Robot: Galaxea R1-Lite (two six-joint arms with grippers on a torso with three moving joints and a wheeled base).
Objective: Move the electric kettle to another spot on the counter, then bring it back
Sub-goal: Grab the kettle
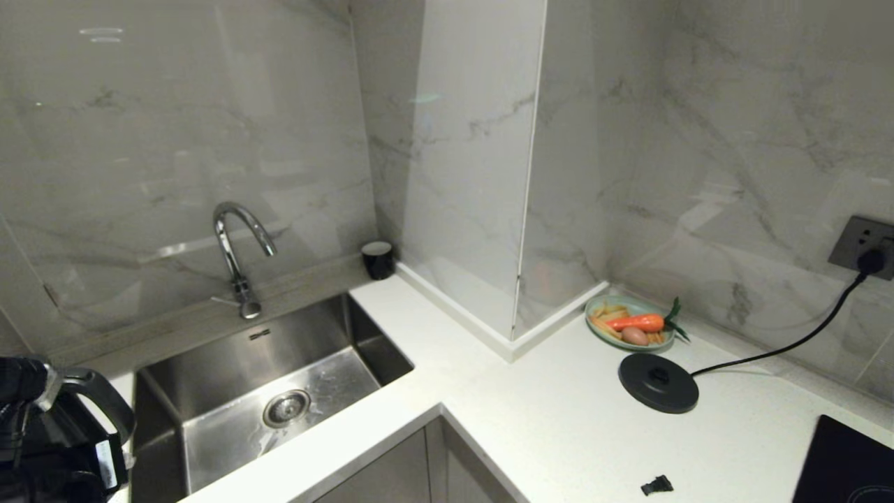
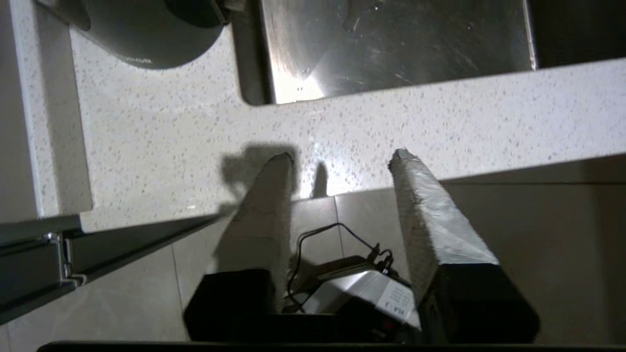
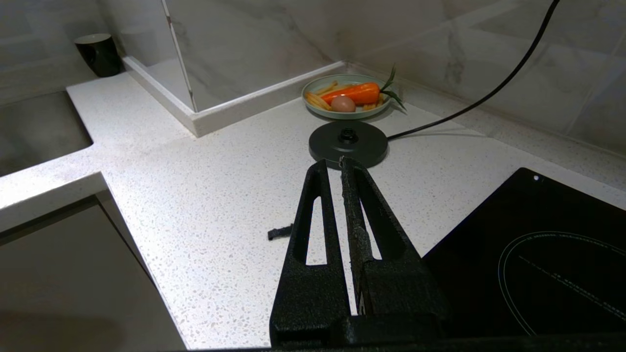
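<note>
Kettle parked left of the sink, power base sitting bare on the right

So the tall glossy black jug kettle with the loop handle (image 1: pixel 84 398) is way over at the left edge of the head view, on the strip of white speckled stone counter (image 1: pixel 559 419) to the left of the stainless steel sink (image 1: pixel 279 391). Only its handle and upper part show there, with the robot's dark arm hardware crowding the same corner. In the left wrist view its rounded dark body (image 2: pixel 146 34) stands on the counter right beside the sink's corner.

The left gripper (image 2: pixel 342 159) is over the counter's front edge, near the kettle but clearly apart from it. Its two taped fingers (image 2: pixel 430 215) are spread with nothing between them, just speckled stone and floor tiles below. So it's let go, empty.

The right gripper (image 3: pixel 334 166) is on the other leg of the counter, black slotted fingers pressed together, holding nothing, pointing toward the flat round black power base (image 1: pixel 658 382). That base has nothing on it, and its black cord (image 1: pixel 789 346) runs up to the dark wall socket (image 1: pixel 862 246).

Other stuff around:
- pale green plate (image 1: pixel 601 332) with a carrot, an egg and fries, just behind the base
- small black cup (image 1: pixel 378 259) in the corner by the marble pillar
- chrome curved tap (image 1: pixel 237 251) behind the sink
- black glass hob panel (image 1: pixel 845 461) at far right
- a little black clip-like thing (image 1: pixel 656 485) lying on the counter near the front
</note>
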